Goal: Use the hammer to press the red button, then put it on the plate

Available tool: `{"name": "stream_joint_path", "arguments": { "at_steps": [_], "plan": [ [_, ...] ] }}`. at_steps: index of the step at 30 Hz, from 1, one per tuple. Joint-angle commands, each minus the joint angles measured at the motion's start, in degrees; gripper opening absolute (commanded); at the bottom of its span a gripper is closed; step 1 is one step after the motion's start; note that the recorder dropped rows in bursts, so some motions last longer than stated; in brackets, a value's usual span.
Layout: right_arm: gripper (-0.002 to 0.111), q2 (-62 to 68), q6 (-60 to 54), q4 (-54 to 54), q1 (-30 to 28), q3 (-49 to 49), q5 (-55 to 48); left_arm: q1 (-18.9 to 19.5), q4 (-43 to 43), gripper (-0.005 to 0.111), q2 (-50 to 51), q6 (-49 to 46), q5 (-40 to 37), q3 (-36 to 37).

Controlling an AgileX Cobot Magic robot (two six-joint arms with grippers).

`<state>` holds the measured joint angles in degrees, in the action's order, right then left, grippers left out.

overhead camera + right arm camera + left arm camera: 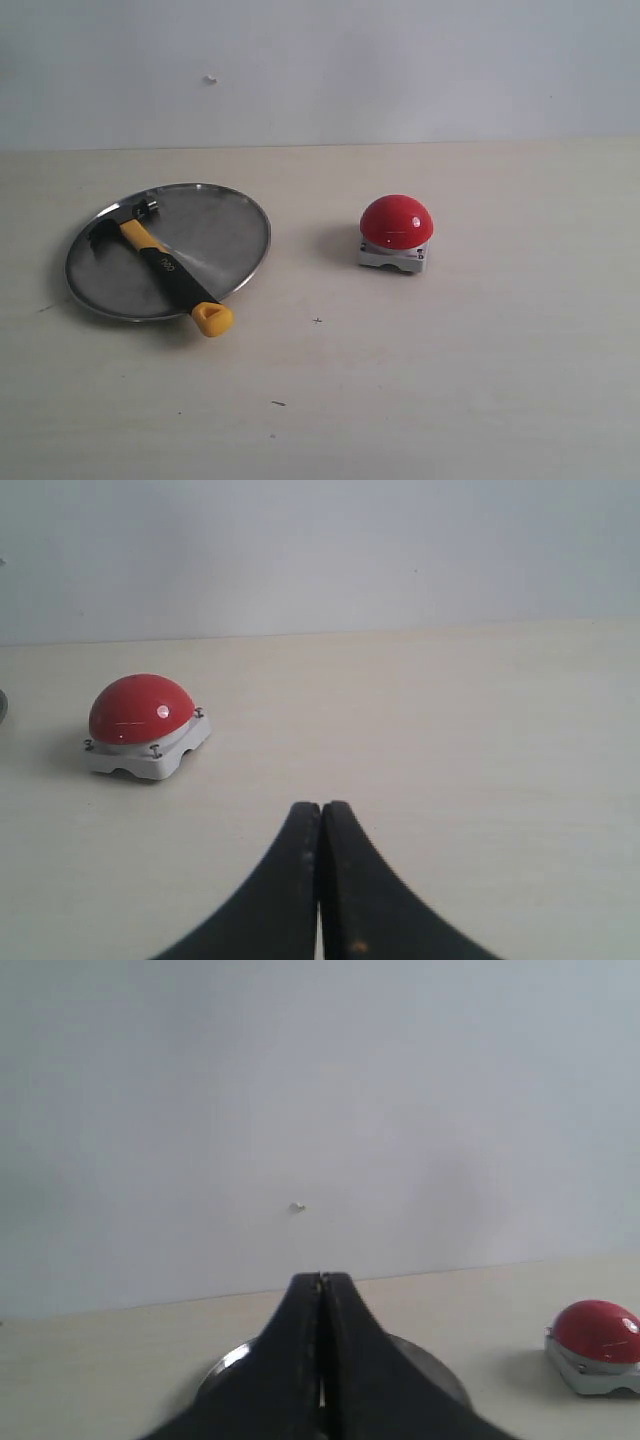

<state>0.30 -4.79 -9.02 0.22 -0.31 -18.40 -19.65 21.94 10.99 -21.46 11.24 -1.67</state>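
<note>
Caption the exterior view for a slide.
Hammer lies across the silver plate, yellow handle end overhanging its rim; red button stands apart on the table.

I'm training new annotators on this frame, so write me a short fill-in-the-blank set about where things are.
1. The hammer lies across the silver ___.
2. The dome of the button is ___ in colour.
3. The left end effector and the right end effector are both ___, holding nothing.
Missing words: plate; red; shut.
</note>
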Motion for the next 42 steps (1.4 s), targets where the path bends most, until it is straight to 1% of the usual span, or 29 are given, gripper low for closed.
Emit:
{"name": "stream_joint_path", "arguments": {
  "at_steps": [1,2,3,7,18,20,23,25,26,31,38,42],
  "plan": [
    [0.0,-0.3,0.1,-0.1,-0.2,0.3,0.6,9.9,-0.1,0.0,-3.4,0.8,-6.8,0.1],
    [0.0,-0.3,0.1,-0.1,-0.2,0.3,0.6,12.6,-0.1,0.0,-4.8,0.8,-7.5,0.1],
    [0.0,-0.3,0.0,-0.1,-0.2,0.3,0.6,14.2,-0.1,0.0,-6.0,0.8,-7.9,0.1],
    [0.0,-0.3,0.0,-0.1,-0.2,0.3,0.6,19.1,1.2,0.0,-10.6,0.9,-8.9,0.1],
    [0.0,-0.3,0.0,-0.1,-0.2,0.3,0.6,19.2,0.7,0.0,-11.0,0.8,-9.5,0.2],
    [0.0,-0.3,0.0,-0.1,-0.2,0.3,0.6,19.5,-2.8,0.0,-11.0,2.8,-10.4,0.7],
    [0.0,-0.3,0.0,-0.1,-0.2,0.3,0.6,19.7,-12.4,0.0,-11.0,11.5,-10.5,1.7],
    [0.0,-0.3,0.0,-0.1,-0.2,0.3,0.6,19.8,-17.7,0.0,-11.0,16.4,-11.2,1.7],
    [0.0,-0.3,0.0,-0.1,-0.2,0.3,0.6,20.0,-19.0,0.0,-11.0,17.7,-11.8,1.7],
    [0.0,-0.3,0.0,-0.1,-0.2,0.3,0.6,21.4,-19.6,0.0,-11.0,19.4,-16.9,1.7],
    [0.0,-0.3,0.0,-0.1,-0.2,0.3,0.6,21.4,-19.6,0.0,-11.0,20.5,-23.6,1.7],
    [0.0,-0.3,0.0,-0.1,-0.2,0.3,0.6,21.4,-20.4,0.0,-11.0,21.5,-29.6,1.7]
  ]
}}
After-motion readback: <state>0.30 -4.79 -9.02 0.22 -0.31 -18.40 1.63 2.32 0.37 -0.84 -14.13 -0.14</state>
